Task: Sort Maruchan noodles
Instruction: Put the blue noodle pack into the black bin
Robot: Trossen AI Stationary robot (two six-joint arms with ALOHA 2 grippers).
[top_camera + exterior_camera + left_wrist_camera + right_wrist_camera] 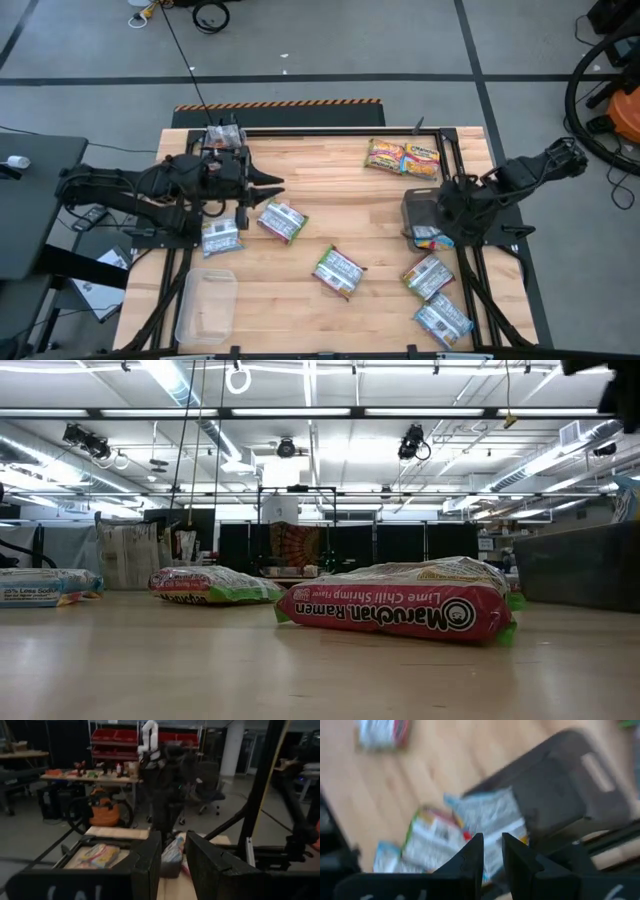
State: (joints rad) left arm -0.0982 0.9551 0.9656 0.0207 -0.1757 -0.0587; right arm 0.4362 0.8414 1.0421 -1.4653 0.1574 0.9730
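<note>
Left arm: reaches in from the bench's left side, lying low and roughly level, wrist near the far-left part of the bench (330,200). Left tool (268,185): points toward the bench's middle; its two dark fingers (145,865) stand slightly apart with nothing between them in the left wrist view.

Right arm: folded at the right edge, wrist bent down over a dark bin (420,212). Right tool (492,851): hangs above the bin's edge, fingers a narrow gap apart, nothing seen gripped; a blue-white packet (492,822) lies just below it, half over the bin's rim, beside a green-white packet (432,840).

Maruchan noodles, loose on the bench:
- two yellow-red packets (403,157), side by side at the far edge, right of centre;
- one packet (282,221) just ahead of the left tool;
- one blue-white packet (221,237) under the left arm;
- one green-white packet (338,271) near the centre, the "Lime Chili Shrimp" packet in the low view (395,610);
- two packets (427,276) and (443,321) toward the near right corner.

Clear bin (206,305): near-left corner, well apart from both tools.

Room beyond: shelving with red bins (112,742) and an orange shop vacuum (102,810).
</note>
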